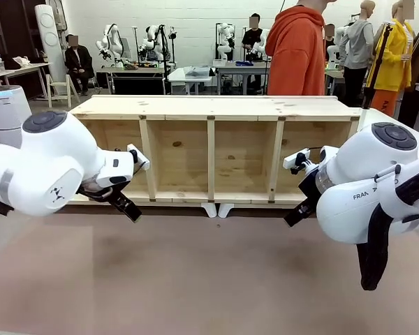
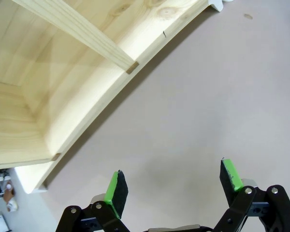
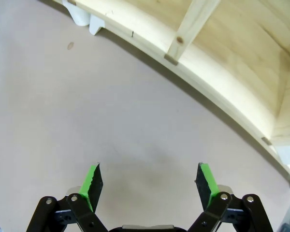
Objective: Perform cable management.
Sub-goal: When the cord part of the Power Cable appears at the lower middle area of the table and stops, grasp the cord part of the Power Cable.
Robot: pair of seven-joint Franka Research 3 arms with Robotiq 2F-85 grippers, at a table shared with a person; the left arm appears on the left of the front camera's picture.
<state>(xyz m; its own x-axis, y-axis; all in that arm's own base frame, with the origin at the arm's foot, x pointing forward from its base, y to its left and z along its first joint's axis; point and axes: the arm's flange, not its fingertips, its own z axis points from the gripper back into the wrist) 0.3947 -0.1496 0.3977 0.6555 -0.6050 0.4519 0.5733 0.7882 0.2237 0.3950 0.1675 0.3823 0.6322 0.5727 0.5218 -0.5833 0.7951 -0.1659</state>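
1. Looking across in front view: 2 white arms. L gripper [image 1: 128,208] and R gripper [image 1: 298,211] point down and inward over a matte pinkish-brown table [image 1: 209,279]. Each is near the front of 1 pale pine shelf unit [image 1: 209,108] lying lengthwise, w/ 3 dividers and 4 bays. 2 white feet [image 1: 217,209] sit under its middle. 1 person [image 1: 297,49] in an orange hoodie stands behind it. Finger gap too small to read here.
2. L wrist view: L gripper [image 2: 170,166] has 2 black fingers w/ green pads [image 2: 117,191], spread wide, grasping nothing, table below. Shows 1 divider [image 2: 87,29], wood grain and knots, and 1 small dark spot [image 2: 248,17] on the table.
3. R wrist view: R gripper [image 3: 148,165] is released, nothing between pads. Shows 1 divider, 2 white feet, 1 dark spot.
4. Cable: position cannot tell.
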